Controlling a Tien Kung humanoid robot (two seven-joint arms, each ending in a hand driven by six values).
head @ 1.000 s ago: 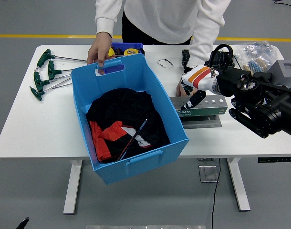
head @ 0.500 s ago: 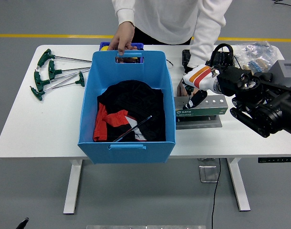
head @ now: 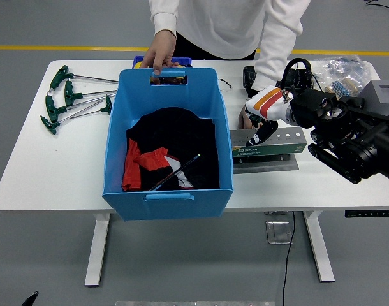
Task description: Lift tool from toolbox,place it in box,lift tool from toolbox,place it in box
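Head view shows the blue box (head: 121, 159) now square to the table's near edge. A second ago it sat skewed, its near corner swung toward seven o'clock and overhanging the edge; the person at twelve o'clock has turned it straight, and one hand (head: 159, 56) grips its far handle. Since half a second ago it has barely shifted. Inside lie a black-and-red cloth (head: 166, 143) and one thin tool (head: 178, 172), slanted across the cloth, so one placement looks done.

At three o'clock from the box, just beside its right wall, sits the green toolbox (head: 271, 148). The right hand (head: 261, 131) hangs over the toolbox's left end, much where it was a second ago, only slightly nearer the holder. Its dark fingers (head: 266, 129) curl downward at the toolbox top, but whether they clamp a tool cannot be told. The person's other hand rests behind it, mostly hidden.

Green T-handle keys (head: 64, 101) lie at nine o'clock from the box, untouched. Only a fingertip of the left hand shows.

With the box squared and close, the second lift probably has a short, clear carry toward nine o'clock.
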